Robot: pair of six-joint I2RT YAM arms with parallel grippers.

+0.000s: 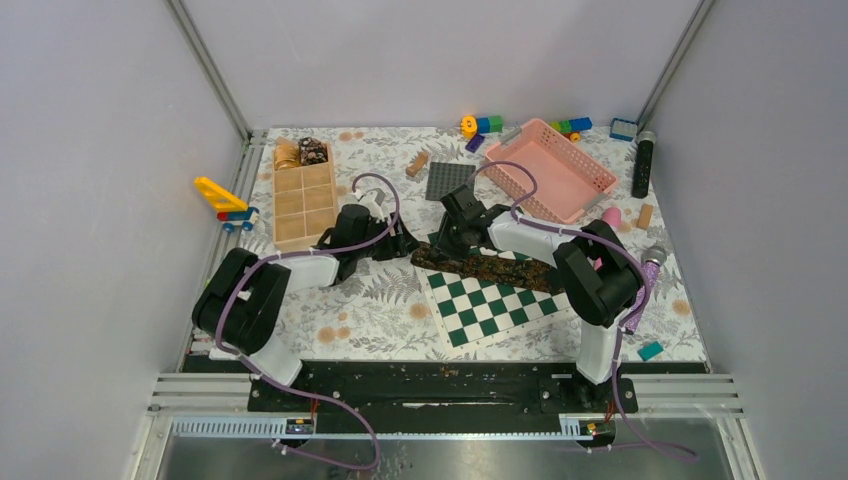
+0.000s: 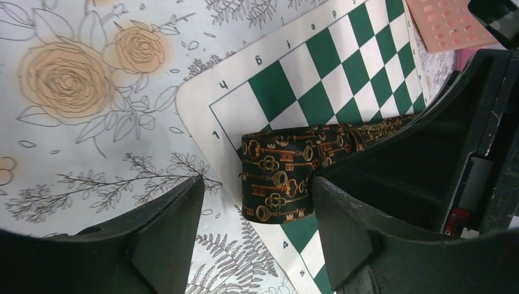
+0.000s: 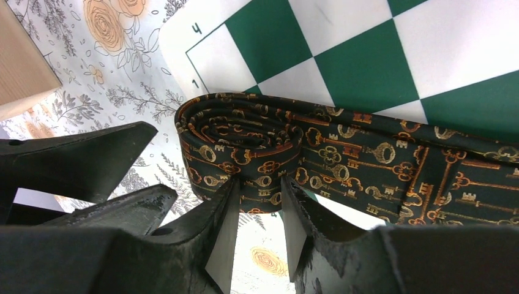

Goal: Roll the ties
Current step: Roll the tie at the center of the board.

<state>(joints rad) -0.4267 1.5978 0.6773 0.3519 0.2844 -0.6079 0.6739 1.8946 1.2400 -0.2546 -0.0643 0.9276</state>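
From above, the key-patterned tie point(image 1: 495, 268) lies at the centre of the frame along the upper edge of the chess mat point(image 1: 490, 305), its left end between the two arms. The left gripper point(image 1: 398, 243) and right gripper point(image 1: 440, 243) meet over that end. At upper left, a wooden tray point(image 1: 305, 215) holds a golden-tan coil point(image 1: 288, 154) and a dark coil point(image 1: 314, 151) in its top compartments, and a pink basket point(image 1: 560, 165) sits at upper right. In the left wrist view, the tie's rolled end point(image 2: 275, 177) rests at mid-frame on the mat's corner. The left gripper point(image 2: 258, 184) is released: the left finger point(image 2: 165, 233) stands apart from the roll and the right one sits just beside it. In the right wrist view, the coil point(image 3: 245, 135) fills the centre, and the right gripper point(image 3: 260, 184) has its jaws narrowly apart at the coil's lower edge. Whether they pinch the cloth cannot be told.
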